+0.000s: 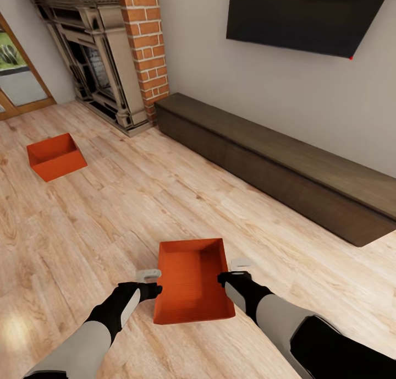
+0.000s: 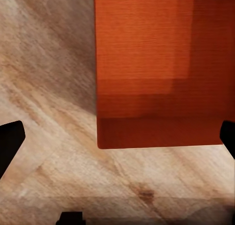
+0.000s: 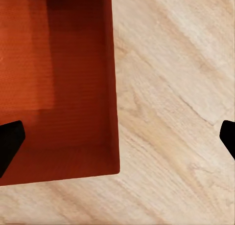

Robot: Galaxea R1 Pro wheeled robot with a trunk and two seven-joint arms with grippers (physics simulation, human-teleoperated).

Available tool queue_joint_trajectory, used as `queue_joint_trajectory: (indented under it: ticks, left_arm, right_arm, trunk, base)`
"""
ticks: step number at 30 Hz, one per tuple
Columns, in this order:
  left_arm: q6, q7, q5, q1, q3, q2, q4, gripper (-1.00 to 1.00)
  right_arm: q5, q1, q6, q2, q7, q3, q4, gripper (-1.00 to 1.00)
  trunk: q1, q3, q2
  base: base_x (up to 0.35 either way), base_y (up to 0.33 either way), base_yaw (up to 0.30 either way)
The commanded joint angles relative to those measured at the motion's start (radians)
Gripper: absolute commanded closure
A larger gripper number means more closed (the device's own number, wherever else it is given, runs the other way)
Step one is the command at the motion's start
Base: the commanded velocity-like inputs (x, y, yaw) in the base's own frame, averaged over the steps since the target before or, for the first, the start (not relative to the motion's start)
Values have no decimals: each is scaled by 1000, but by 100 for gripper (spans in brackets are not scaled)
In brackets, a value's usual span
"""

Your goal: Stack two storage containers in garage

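Note:
One orange-red storage container sits on the light wood-plank floor right in front of me, between my arms. My left gripper hovers at its left wall and my right gripper at its right wall. In the left wrist view the container lies below the open left gripper, one dark fingertip wide of it. The right wrist view shows the open right gripper spanning the container's side wall. The second container rests far left, near the fireplace.
A brick fireplace stands at the back left, with glass doors beside it. A long dark low cabinet runs along the wall under the dark TV. Wood floor stretches between the two containers.

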Motion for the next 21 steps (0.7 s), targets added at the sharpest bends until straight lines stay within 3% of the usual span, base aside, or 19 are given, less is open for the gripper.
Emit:
queue_joint_trajectory:
  ticks: [1,8,12,21]
  left_arm:
    - [5,2,9,0,1,0,-2,-100]
    - [5,2,9,0,1,1,-9,-100]
    - [6,0,12,0,2,1,-72,-100]
    - [6,-1,12,0,3,5,-97,-100]
  right_arm:
    - [-4,0,7,2,-6,9,-1,-100]
    - [-3,0,7,2,-6,9,0,-100]
    - [-3,0,7,2,-6,9,0,-100]
    - [-2,0,7,2,-6,9,0,-100]
  trunk:
    - [4,-4,-8]
    - [31,-26,-57]
    - [46,-38,-85]
    - [81,-67,-148]
  base:
    - [0,0,0]
    - [0,0,0]
    - [0,0,0]
    - [0,0,0]
